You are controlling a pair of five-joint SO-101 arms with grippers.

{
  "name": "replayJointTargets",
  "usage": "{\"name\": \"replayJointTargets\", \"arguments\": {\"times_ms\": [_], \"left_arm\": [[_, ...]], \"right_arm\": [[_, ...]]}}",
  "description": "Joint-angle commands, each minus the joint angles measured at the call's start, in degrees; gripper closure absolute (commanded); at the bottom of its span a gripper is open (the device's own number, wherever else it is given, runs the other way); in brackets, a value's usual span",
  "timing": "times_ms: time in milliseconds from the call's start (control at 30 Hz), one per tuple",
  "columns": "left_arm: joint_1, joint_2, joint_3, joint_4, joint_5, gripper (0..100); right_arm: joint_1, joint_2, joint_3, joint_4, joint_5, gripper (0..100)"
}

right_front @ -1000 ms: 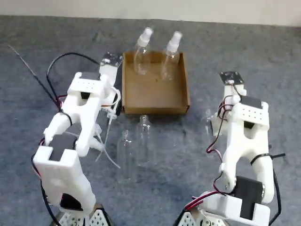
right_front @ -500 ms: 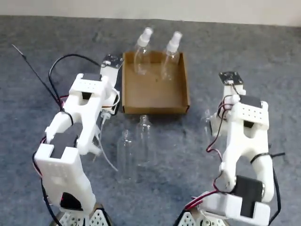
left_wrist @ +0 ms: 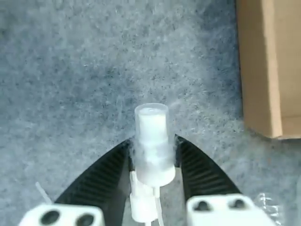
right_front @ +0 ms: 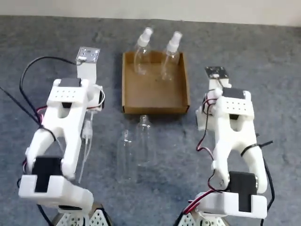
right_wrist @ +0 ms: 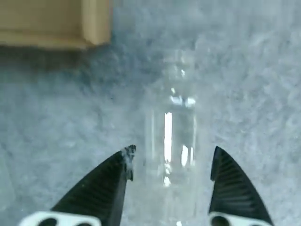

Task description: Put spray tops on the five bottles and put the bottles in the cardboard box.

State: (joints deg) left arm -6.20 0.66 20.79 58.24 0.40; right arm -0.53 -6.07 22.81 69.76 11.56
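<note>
Two spray-topped bottles [right_front: 141,57], two open bottles [right_front: 144,140] and one further bottle [right_wrist: 171,134], five altogether; three loose spray tops [left_wrist: 151,141]; one cardboard box [right_front: 155,110].

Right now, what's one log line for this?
left fingers: shut on spray top | right fingers: open, bottle between | cardboard box: two capped bottles

You look to be in a small robot lab — your left arm [right_front: 66,117] and right arm [right_front: 235,132] are bare white plastic with loose wires [right_front: 51,58], on a desk [right_front: 263,56] with a grey fuzzy cover, by a pale wall [right_front: 211,9].
</note>
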Motion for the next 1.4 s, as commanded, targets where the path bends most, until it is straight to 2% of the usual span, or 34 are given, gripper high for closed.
{"name": "replayJointTargets", "arguments": {"times_ms": [0, 233, 400, 467, 600, 800, 1067, 1200, 1367], "left_arm": [[-0.4, -5.5, 2.7, -3.0, 0.5, 100], [-0.4, -6.0, 3.6, -3.5, 0.5, 100], [-0.5, -6.2, 3.6, -3.5, 0.5, 100], [-0.5, -6.3, 3.5, -3.6, 0.5, 100], [-0.4, -6.4, 2.9, -5.3, 0.8, 100], [-0.1, -6.4, -7.3, -3.5, 1.1, 100], [1.4, -6.4, -24.9, 6.7, 2.9, 100], [3.6, -6.7, -33.4, 10.3, 3.4, 100], [4.7, -13.0, -37.9, 14.5, 5.6, 100]], "right_arm": [[-1.0, 0.0, -2.1, -3.0, -1.1, 78.6], [-0.7, 12.7, -2.6, -3.1, -0.7, 80.7], [-0.5, 15.0, -2.7, -3.9, -0.6, 96.5], [0.7, 13.6, -4.1, -4.3, -0.5, 99.8], [4.0, 7.6, -8.2, -3.5, 1.5, 99.5], [4.4, -8.1, -9.1, -2.6, 2.1, 99.5], [5.5, -31.0, 8.3, -14.8, 1.8, 99.5], [0.8, -37.2, 17.6, -18.2, 1.8, 99.5], [-6.7, -38.0, 18.2, -18.2, 1.8, 99.5]]}}
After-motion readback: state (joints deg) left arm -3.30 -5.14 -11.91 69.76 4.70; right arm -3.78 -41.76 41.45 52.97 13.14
